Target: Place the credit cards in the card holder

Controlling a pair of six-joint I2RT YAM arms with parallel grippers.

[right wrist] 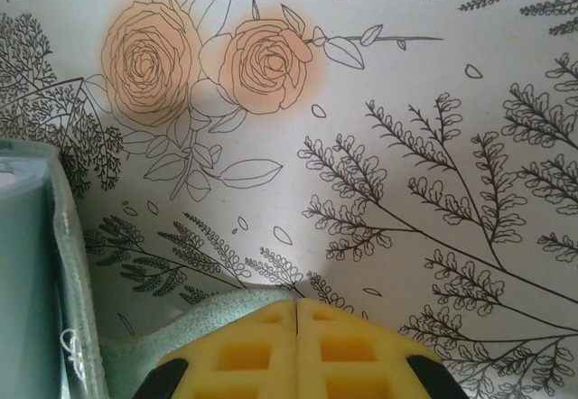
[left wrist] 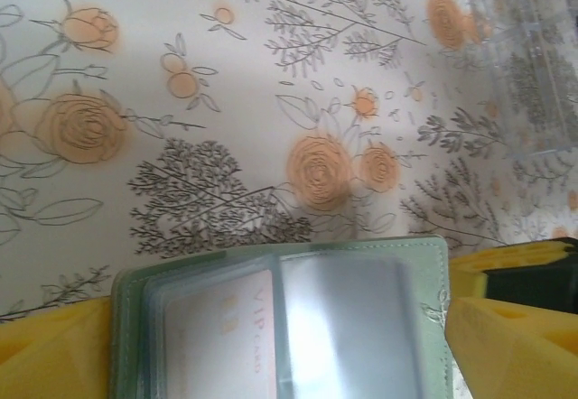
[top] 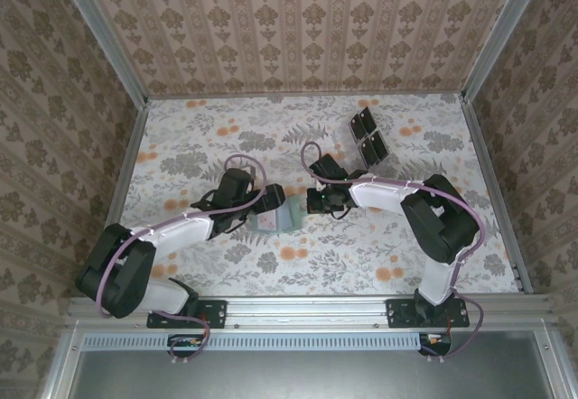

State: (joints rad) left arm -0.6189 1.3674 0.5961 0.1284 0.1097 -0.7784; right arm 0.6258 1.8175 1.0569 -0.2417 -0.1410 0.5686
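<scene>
Between the left gripper's [left wrist: 280,327] wide-spread yellow fingers [left wrist: 54,354] lies the open green card holder [left wrist: 280,322], a pink card [left wrist: 221,336] inside; the right gripper [right wrist: 297,313] is pressed together on its flap.

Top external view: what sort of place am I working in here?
Likely a staged robot test cell, not a home: floral-print tabletop, patterned wallpaper panels in aluminium framing, and two arms bolted to the front rail.
</scene>
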